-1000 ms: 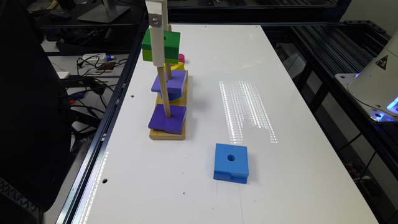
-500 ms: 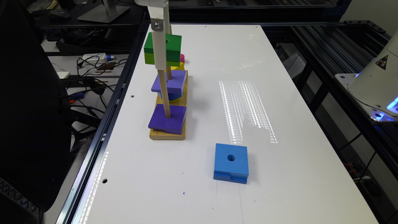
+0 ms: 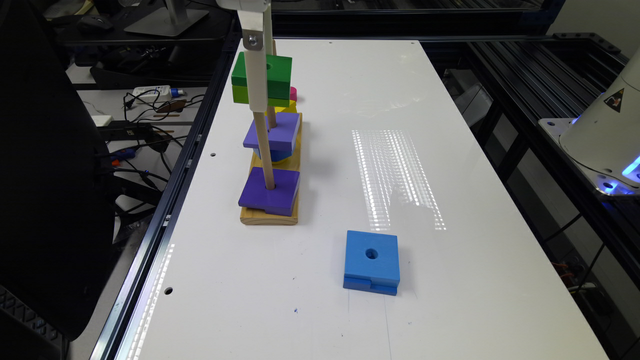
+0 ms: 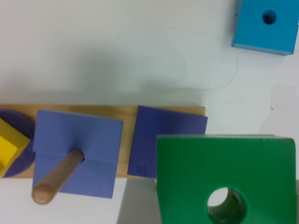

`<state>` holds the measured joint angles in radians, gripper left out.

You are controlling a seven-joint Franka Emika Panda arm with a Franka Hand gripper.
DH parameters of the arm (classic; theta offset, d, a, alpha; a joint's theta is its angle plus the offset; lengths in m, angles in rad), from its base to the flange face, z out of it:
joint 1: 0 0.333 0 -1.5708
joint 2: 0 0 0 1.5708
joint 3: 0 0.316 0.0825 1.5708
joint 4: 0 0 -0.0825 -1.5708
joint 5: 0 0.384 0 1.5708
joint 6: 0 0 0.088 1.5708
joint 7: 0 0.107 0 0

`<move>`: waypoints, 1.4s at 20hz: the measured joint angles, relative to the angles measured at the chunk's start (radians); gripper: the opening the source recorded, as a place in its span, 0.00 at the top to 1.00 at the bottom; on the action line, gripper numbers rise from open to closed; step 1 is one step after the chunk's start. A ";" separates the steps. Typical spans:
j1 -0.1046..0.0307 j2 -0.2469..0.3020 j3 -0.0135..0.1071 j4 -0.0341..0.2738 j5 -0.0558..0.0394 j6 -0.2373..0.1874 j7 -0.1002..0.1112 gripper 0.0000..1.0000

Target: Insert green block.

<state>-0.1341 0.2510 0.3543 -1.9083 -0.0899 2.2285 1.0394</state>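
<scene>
In the exterior view, the white gripper (image 3: 257, 85) hangs above the long wooden peg board (image 3: 270, 212) near the exterior view's left edge of the white table (image 3: 450, 280). The square green block with a round centre hole, dark green over lime green (image 3: 272, 80), is up in the air against the gripper, level with the peg tops. Below it, one purple square block (image 3: 270, 192) sits low on the near wooden peg (image 3: 263, 150), and a second purple square block (image 3: 275, 131) sits on the next peg. A blue square block with a centre hole (image 3: 371, 261) lies flat on the table, well apart from the board.

In the wrist view, the green block (image 4: 224, 177) fills the near corner, its hole over bare white table. The gripper's grasp is on the green block.
</scene>
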 joint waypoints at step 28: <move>0.000 0.030 0.001 0.001 -0.0002 0.044 0.000 1.00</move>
<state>-0.1341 0.2813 0.3555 -1.9074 -0.0900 2.2726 1.0394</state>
